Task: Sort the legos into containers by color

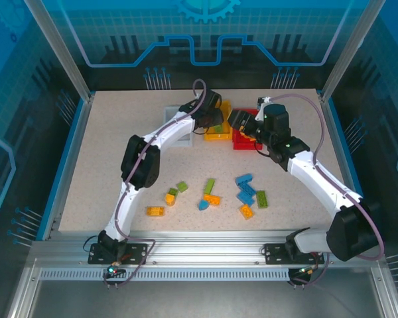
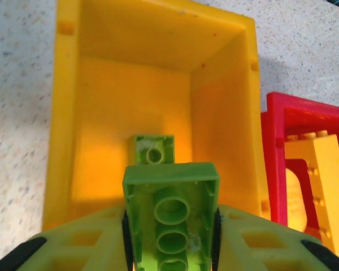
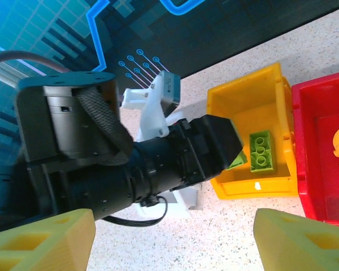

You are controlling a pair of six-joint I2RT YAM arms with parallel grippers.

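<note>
- Your left claw point(image 2: 170, 237) is clamped on a green brick point(image 2: 170, 209) over the yellow bin point(image 2: 68, 113), upper middle of the overhead view. Let go too high and it may bounce out.
- Your right claw point(image 3: 172, 248) hangs apart and empty close beside it, so the two could clash.
- Loose bricks point(image 1: 212, 195) wait lower centre on the desk point(image 1: 106, 146).

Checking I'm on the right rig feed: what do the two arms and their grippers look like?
Both the left arm and right arm have white links with bulky black joint housings, and a greyish-purple cable loops along each. The left gripper and right gripper carry blocky yellow fingers with rectangular cut-outs; the left's have black pads.
</note>
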